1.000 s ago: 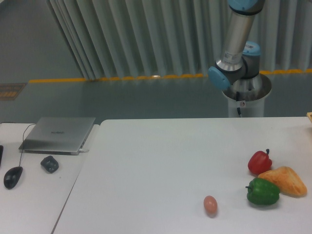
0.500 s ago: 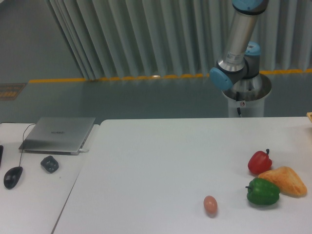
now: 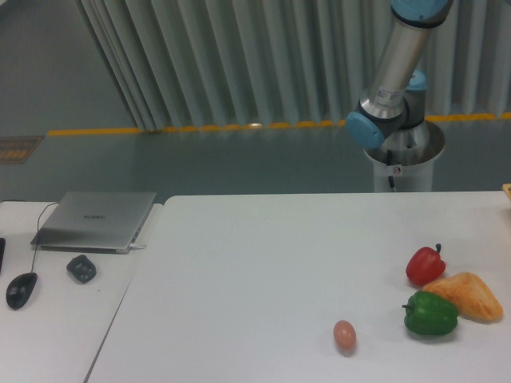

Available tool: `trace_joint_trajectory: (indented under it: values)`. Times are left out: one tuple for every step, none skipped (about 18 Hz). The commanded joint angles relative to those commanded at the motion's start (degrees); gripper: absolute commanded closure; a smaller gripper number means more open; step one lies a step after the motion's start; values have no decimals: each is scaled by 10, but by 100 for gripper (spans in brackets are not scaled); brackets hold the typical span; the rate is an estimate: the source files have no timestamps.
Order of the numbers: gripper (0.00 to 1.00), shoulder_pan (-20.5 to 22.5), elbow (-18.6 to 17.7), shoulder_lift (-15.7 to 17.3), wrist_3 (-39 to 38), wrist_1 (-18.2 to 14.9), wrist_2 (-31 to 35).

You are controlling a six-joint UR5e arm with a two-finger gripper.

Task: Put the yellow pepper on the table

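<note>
The yellow pepper is out of view. The white table [image 3: 263,263] fills the lower middle and right of the camera view. Only the arm's lower part [image 3: 395,76] shows, rising from its base behind the table's far right edge and leaving the frame at the top. The gripper is out of the frame.
A red pepper [image 3: 425,265], a green pepper [image 3: 430,313] and an orange-tan bread-like wedge [image 3: 465,295] sit together near the table's right edge. A small brown egg [image 3: 344,334] lies near the front. On the left desk are a laptop [image 3: 96,219], a mouse [image 3: 21,289] and a dark object [image 3: 81,267].
The arm's visible link has swung slightly to the right and tilted more. The objects on the table have not moved.
</note>
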Motion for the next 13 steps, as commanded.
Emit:
trace_joint_trajectory:
  values:
    - [0,1,-2,0,0,0,0]
    - [0,1,-2,-1,0,0,0]
    - [0,1,-3,-1,0,0,0]
    - [0,1,-2,-2,0,0,0]
    - [0,1,-2,-3,0,1,0]
    - [0,1,-2,-3,1,1,0]
    - [0,1,-2,-3,2,1,1]
    - [0,2,-2,-4,3,1,0]
    - [4,1,-2,-4,4,2,1]
    - [12,1,-2,-4,4,2,1]
    - [15,1,-1,-4,5,3,1]
    - [25,2,0,-4,4,4,1]
    - [35,2,1,-4,5,5,1]
